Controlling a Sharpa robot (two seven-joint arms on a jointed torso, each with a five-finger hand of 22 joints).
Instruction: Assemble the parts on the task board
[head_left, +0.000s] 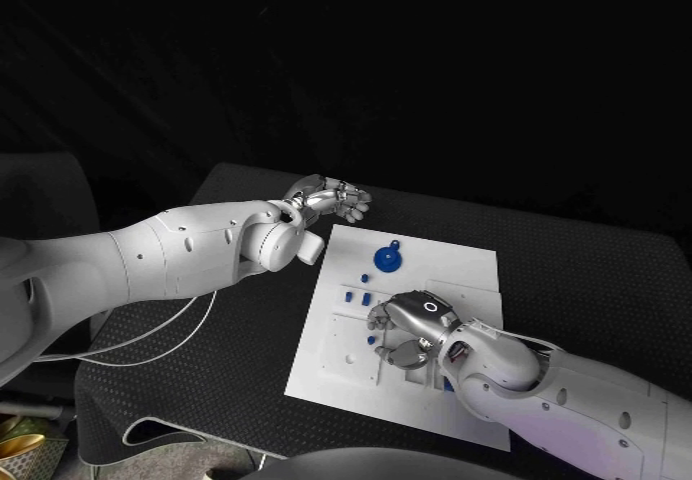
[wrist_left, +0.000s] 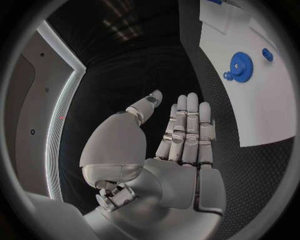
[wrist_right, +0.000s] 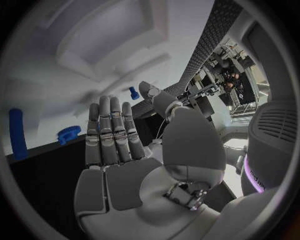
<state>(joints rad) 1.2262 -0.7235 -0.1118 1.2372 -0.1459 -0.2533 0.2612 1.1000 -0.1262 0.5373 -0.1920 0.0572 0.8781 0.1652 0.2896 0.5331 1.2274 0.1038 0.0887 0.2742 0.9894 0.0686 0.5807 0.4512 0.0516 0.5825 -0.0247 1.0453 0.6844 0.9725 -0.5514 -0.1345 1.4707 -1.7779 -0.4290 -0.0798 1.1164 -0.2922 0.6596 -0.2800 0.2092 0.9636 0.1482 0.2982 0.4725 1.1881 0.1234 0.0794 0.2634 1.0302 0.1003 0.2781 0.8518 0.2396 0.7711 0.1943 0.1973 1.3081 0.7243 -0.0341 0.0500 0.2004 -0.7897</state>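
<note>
The white task board lies in the middle of the black table. A blue gear stands near its far edge, and small blue parts lie left of centre. My right hand is low over the board's middle, fingers straight and holding nothing. Around it are a long blue peg, a small toothed blue part and another blue bit. My left hand hovers off the board's far left corner, fingers stretched out and empty, with the gear to its right.
The black mat spreads around the board on all sides. A white cable runs from my left arm across the mat's left side. A dark rounded shape lies at the table's front middle.
</note>
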